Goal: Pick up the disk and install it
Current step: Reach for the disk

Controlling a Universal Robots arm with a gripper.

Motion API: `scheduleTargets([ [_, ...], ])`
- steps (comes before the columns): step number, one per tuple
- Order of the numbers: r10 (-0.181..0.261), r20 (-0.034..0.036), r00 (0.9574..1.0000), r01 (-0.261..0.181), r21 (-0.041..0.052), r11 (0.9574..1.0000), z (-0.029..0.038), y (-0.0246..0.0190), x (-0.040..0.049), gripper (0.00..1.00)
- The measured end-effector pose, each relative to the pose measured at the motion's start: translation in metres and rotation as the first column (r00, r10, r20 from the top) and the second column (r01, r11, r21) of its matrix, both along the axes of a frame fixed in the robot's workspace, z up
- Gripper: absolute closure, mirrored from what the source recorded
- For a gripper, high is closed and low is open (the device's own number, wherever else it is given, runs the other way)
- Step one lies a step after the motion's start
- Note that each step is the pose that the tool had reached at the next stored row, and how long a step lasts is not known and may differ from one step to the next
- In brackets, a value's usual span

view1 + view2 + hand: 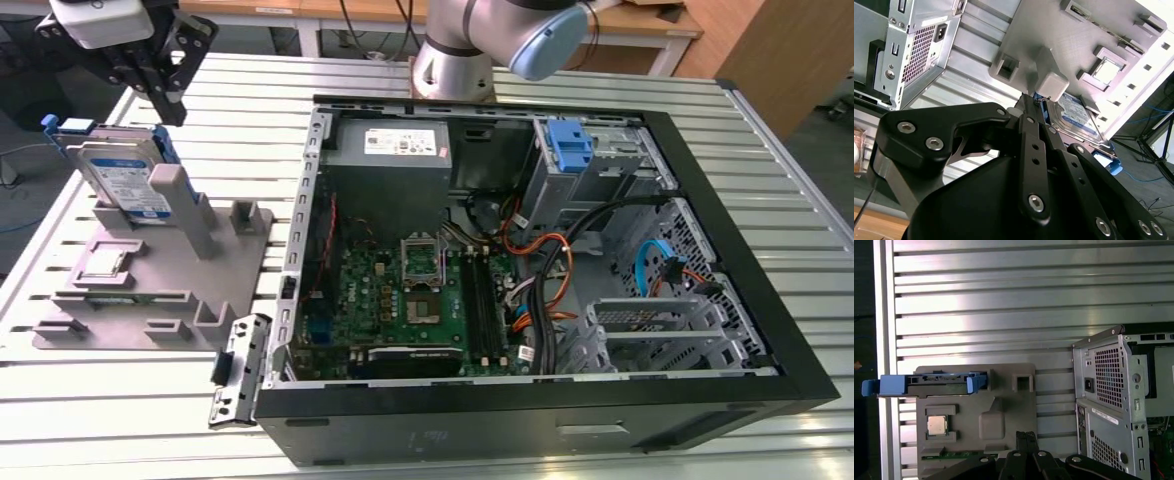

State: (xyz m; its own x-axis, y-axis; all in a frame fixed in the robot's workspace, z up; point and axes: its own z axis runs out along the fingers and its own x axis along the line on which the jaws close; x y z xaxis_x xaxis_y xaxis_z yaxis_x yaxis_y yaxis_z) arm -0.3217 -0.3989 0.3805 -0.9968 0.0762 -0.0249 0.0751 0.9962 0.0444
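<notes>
The disk [124,175] stands upright on its edge in a grey holder [147,280] on the exterior view's left, its white-and-blue label facing out and blue rails along its edges. My gripper [166,100] hangs just above and slightly behind its top edge, apart from it, fingers pressed together with nothing between them. The first wrist view shows the disk [934,382] edge-on with blue rail ends sticking out, some way from the shut gripper [1026,436]. In the second wrist view the disk's label [1079,117] lies just past the gripper [1030,100].
An open computer case [747,250] lies on the slatted metal table [561,75] to the exterior view's right of the holder, with a grey power-supply box [390,145], a blue latch [570,145] on the drive cage and a motherboard. A processor chip [936,425] sits in the holder.
</notes>
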Motion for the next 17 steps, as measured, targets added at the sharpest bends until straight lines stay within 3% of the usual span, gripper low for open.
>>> scheduleTargets([
  [17, 0.0, 0.0, 1.0, 0.0, 0.0, 1.0, -0.0015, 0.0, -0.0042, 0.89],
])
